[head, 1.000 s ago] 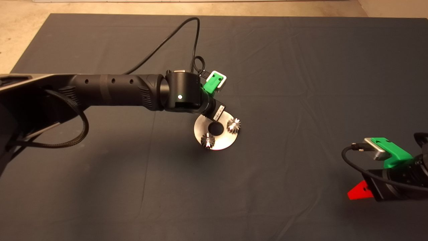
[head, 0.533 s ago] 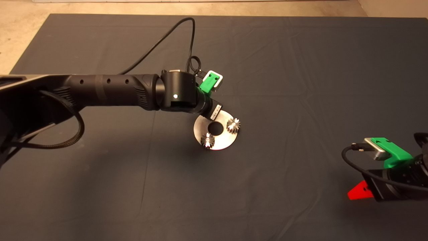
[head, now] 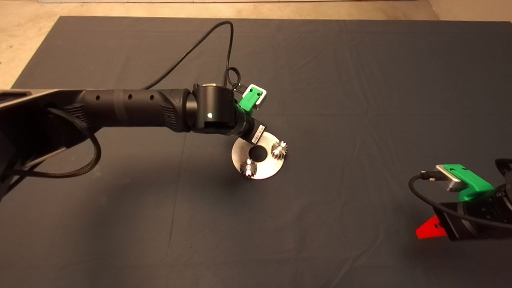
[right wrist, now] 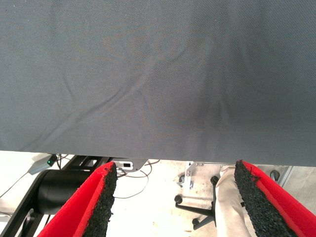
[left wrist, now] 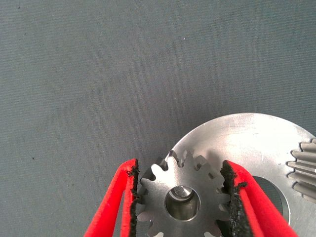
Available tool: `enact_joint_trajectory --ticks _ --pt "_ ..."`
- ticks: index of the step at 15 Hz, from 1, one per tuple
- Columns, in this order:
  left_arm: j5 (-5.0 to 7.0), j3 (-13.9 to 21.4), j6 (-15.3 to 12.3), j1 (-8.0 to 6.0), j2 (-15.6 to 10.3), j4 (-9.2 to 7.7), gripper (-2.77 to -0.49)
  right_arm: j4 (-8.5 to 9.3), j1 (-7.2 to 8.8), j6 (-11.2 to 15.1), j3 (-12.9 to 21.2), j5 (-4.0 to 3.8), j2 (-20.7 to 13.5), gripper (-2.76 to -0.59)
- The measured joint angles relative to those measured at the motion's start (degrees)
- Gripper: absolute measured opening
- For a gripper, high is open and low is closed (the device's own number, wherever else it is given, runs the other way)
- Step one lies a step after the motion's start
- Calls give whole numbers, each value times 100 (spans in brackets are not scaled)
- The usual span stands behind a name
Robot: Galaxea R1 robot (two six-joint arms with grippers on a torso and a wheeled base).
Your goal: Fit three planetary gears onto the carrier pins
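We count three planetary gears: two [head: 279,149] [head: 248,167] visible from overhead, a third [left wrist: 182,200] visible at the left wrist. One disc [head: 264,170]. One carrier pin [left wrist: 181,194] visible. Two grippers [left wrist: 182,197] [right wrist: 175,197].

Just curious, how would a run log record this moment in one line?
left gripper: fingers around third gear above pin | two gears already on disc | right gripper: idle, open
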Motion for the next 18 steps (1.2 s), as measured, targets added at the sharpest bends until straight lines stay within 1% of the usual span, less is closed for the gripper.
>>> enact_joint_trajectory --ticks 1,2,3,4,6,7,9,18 --pt "-1 0 0 0 0 0 -229 0 0 0 0 0 0 -160" --pt "2 6 -15 0 0 0 -224 0 0 0 0 0 0 -160" --pt "49 20 -17 0 0 5 -220 0 0 0 0 0 0 -160" --pt "52 26 -22 0 0 5 -220 0 0 0 0 0 0 -160" --pt "71 30 -22 0 -1 7 -207 0 0 0 0 0 0 -160" --pt "72 30 -22 0 -1 7 -206 0 0 0 0 0 0 -160" --pt "104 30 -22 0 -16 5 -192 0 0 0 0 0 0 -160" --pt "112 89 -22 2 -17 7 -192 0 0 0 0 0 0 -160"
